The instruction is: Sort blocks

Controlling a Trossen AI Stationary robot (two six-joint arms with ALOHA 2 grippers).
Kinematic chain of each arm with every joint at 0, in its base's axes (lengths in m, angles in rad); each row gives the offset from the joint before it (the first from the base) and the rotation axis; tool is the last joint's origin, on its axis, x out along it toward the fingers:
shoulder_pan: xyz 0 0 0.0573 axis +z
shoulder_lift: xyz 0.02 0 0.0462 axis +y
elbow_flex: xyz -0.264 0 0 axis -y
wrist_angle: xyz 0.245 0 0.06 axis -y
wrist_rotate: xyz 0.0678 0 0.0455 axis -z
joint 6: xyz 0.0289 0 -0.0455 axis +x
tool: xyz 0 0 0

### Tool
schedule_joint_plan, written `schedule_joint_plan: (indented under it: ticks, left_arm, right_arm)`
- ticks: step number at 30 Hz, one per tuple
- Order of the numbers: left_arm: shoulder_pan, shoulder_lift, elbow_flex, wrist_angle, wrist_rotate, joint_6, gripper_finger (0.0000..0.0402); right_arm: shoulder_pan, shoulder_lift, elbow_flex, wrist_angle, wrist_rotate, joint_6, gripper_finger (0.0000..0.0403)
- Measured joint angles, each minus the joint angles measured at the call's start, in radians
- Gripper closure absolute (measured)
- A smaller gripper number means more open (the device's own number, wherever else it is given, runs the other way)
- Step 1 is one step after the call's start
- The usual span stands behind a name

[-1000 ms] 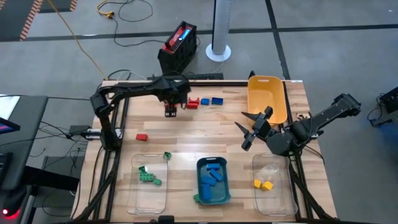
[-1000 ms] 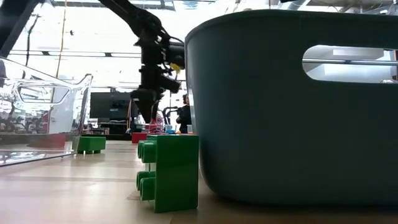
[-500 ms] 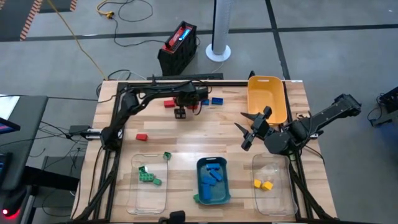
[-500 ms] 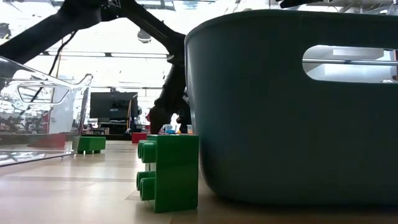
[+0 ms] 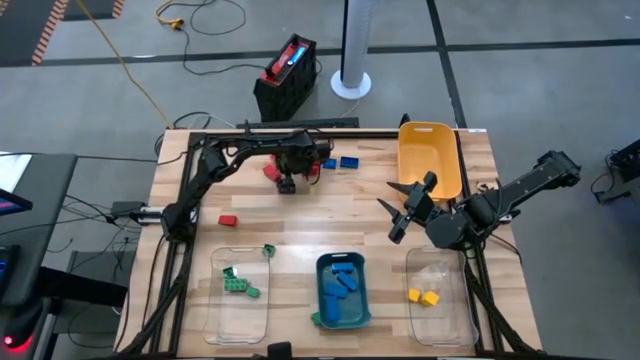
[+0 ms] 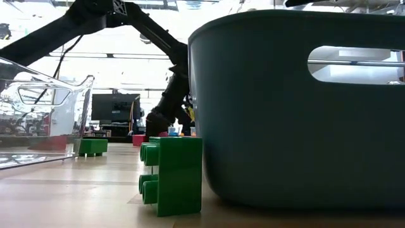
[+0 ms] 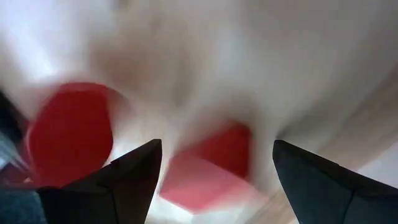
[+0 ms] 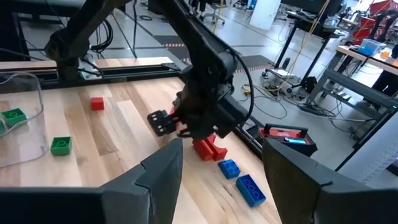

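Hovering low over red blocks (image 5: 272,168) at table's far edge, left gripper (image 5: 287,184) is spreading its fingers (image 7: 134,171) wide, w/ one red block (image 7: 208,168) sitting between them. Right gripper (image 5: 404,210) is waiting apart, fingers parted, empty. Blocks look light, stiff, smooth plastic; prob. best pinched across flat sides.

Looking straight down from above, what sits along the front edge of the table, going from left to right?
Clear bin with green blocks → teal bin with blue blocks → clear bin with yellow blocks.
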Motion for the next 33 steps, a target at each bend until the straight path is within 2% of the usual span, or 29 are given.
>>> schedule_joint_plan:
  ticks: [3,8,12,17,21,26,29,33]
  left_arm:
    - [-0.015,-0.005,-0.001,-0.013,0.046,0.018,0.0102]
    - [-0.049,-0.008,-0.001,-0.036,0.046,0.027,0.0102]
    - [-0.074,-0.008,-0.001,-0.067,-0.063,0.074,0.0102]
    - [-0.103,-0.008,-0.001,-0.154,-0.092,0.139,0.0102]
    - [-0.101,-0.008,-0.027,-0.118,-0.181,0.173,0.0102]
    - [-0.104,-0.006,-0.109,-0.057,-0.201,0.242,0.0102]
    - [-0.104,-0.006,-0.167,-0.003,-0.25,0.283,0.0103]
    - [-0.115,-0.006,-0.197,0.014,-0.271,0.296,0.013]
  right_arm:
    - [0.0,0.0,0.0,-0.001,0.0,0.0,0.0173]
    - [0.0,0.0,0.0,-0.001,0.0,0.0,0.0173]
    - [0.0,0.0,0.0,-0.001,0.0,0.0,0.0173]
    - [0.0,0.0,0.0,-0.002,0.0,0.0,0.0173]
    - [0.001,0.0,0.0,-0.003,0.0,0.0,0.0173]
    - [0.001,0.0,0.0,-0.005,0.0,0.0,0.0173]
    - [0.0,0.0,0.0,-0.009,0.0,-0.001,0.0173]
    - [-0.001,0.0,0.0,-0.009,0.0,-0.003,0.0173]
